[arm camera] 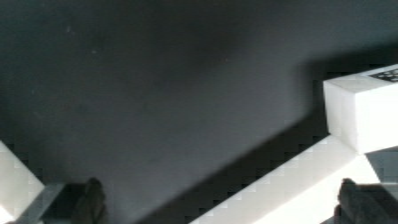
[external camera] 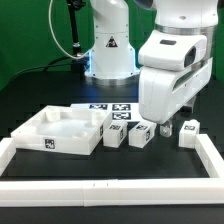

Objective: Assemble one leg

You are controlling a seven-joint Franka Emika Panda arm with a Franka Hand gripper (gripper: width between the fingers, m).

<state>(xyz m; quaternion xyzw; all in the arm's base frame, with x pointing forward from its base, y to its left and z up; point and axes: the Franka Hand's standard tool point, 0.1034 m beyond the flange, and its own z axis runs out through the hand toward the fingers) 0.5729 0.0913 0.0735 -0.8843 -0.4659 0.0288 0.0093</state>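
Scanning from the exterior view's left: smooth moulded white tray point(external camera: 55, 130) on the dark table point(external camera: 120, 165); just beside it first leg point(external camera: 115, 136) and second leg point(external camera: 140, 134), stubby squarish white plastic blocks, tags facing the camera, long axis hard to tell. Next, end effector point(external camera: 166, 124) low over the table, tips half hidden under its bulky white housing point(external camera: 170, 75); fingers point(arm camera: 79, 203) spread wide in the wrist view, gripping nothing. Farthest right, third leg point(external camera: 188, 133), standing apart on the table.

Robot lab: marker board point(external camera: 110, 108), black table point(external camera: 100, 168).

White leg point(external camera: 187, 134), black table point(external camera: 150, 165)
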